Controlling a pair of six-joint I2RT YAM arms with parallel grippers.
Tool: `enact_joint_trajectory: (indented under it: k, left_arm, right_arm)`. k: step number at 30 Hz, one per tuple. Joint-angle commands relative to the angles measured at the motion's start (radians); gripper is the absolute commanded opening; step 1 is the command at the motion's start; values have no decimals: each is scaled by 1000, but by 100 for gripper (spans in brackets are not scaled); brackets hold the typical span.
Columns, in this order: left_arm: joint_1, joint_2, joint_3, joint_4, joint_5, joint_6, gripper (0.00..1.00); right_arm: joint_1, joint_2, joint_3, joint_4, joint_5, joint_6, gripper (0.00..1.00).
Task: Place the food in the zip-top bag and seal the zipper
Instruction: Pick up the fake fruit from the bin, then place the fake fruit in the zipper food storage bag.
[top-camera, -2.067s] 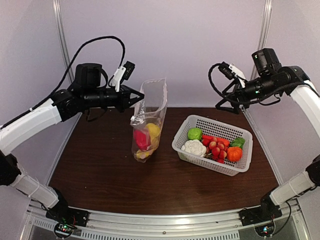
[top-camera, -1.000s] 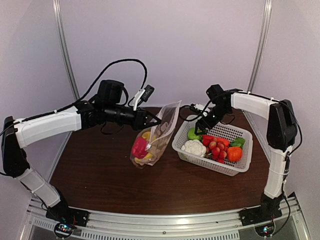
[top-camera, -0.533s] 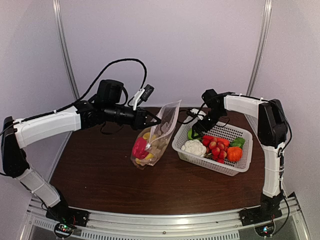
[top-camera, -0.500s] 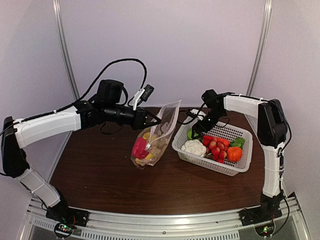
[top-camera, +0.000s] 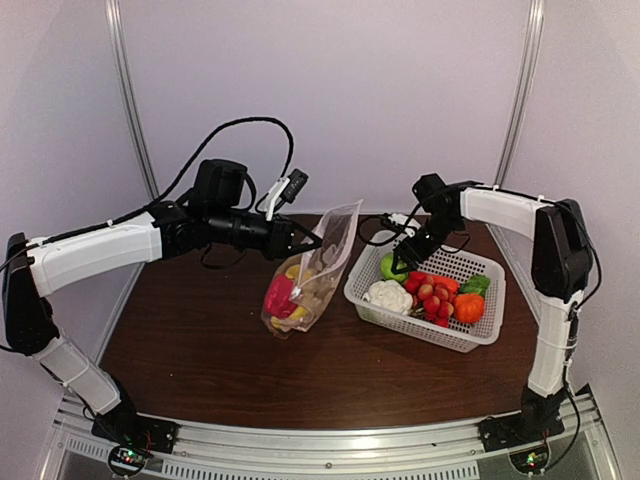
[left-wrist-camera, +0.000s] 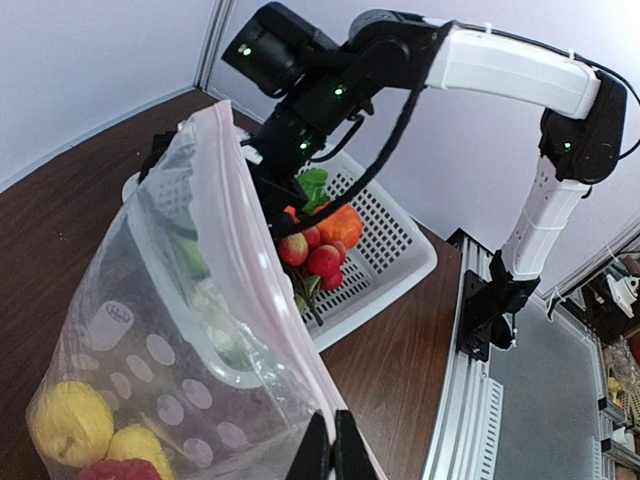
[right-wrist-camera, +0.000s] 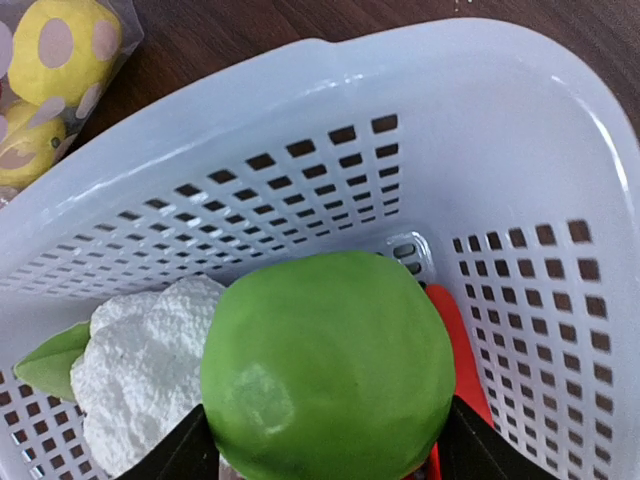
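My left gripper (top-camera: 312, 241) is shut on the mouth edge of the clear dotted zip-top bag (top-camera: 318, 262) and holds it up, tilted, with its bottom on the table. In the left wrist view the fingertips (left-wrist-camera: 333, 447) pinch the pale zipper (left-wrist-camera: 262, 232). A red pepper (top-camera: 280, 296) and a yellow lemon (left-wrist-camera: 68, 422) lie inside the bag. My right gripper (top-camera: 402, 260) reaches into the white basket's left end. Its fingers (right-wrist-camera: 180, 452) press both sides of the green lime (right-wrist-camera: 330, 365). A cauliflower (top-camera: 388, 295), small red vegetables (top-camera: 432, 295) and an orange piece (top-camera: 468, 307) lie in the basket.
The white mesh basket (top-camera: 462, 339) stands right of the bag on the brown table (top-camera: 200, 350). Its wall (right-wrist-camera: 300, 150) rises close in front of the right gripper. A metal rail (top-camera: 320, 440) runs along the near table edge. Pale walls enclose the back and sides.
The right gripper's jaws have closed in onto the green lime in the basket, and that arm has moved down and left. The left gripper has moved down and right, tilting the bag.
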Motion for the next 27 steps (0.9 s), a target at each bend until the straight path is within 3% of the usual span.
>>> enact_joint_trajectory:
  k: [1,6,11,13,18,27]
  left_arm:
    - [0,-26,-10,28,-9,14,0]
    - [1,-12,-10,28,-12,14,0]
    - [1,3,-8,27,-19,21,0]
    - [1,8,-6,25,-23,27,0]
    - [1,22,1,12,-32,40,0]
    - [1,22,7,-2,-36,51,0]
  right_arm:
    - [-2,-220,-71,8,37,-14,63]
    - [-2,-405,-133,0,-68,-36,63]
    - [22,-559,-162,-16,-321,-86,64]
    - [66,-586,-158,0,-317,-79,65]
    - [197,-538,-39,-73,-284,-115,65]
    - [288,-342,169,-102,-325,-8,62]
